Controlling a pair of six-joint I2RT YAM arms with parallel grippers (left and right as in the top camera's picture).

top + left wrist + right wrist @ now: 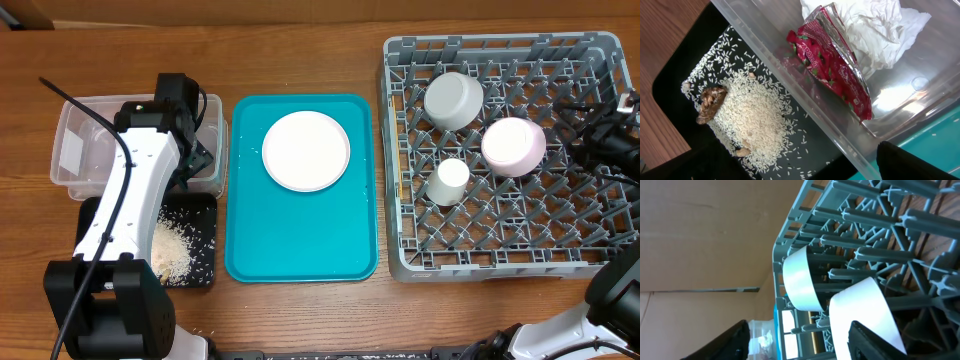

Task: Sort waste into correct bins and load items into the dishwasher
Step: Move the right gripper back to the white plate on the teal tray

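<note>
The crinkled red wrapper (832, 65) and the crumpled white napkin (870, 30) lie in the clear tub (90, 140). Loose rice (752, 115) with brown scraps (710, 102) lies in the black tray (190, 215). My left gripper (198, 158) hangs open and empty over the tub's near wall, as the left wrist view (800, 170) shows. The pale plate (306, 150) sits on the teal tray (250, 250). The white bowl (453, 100), pink bowl (513, 146) and cream cup (449, 181) stand in the grey rack (500, 265). My right gripper (800, 347) is open and empty at the rack's right side.
The teal tray lies between the bins and the rack. The rack's upright pegs (875, 255) stand close in front of my right gripper. A brown cardboard wall (705, 235) runs behind the table.
</note>
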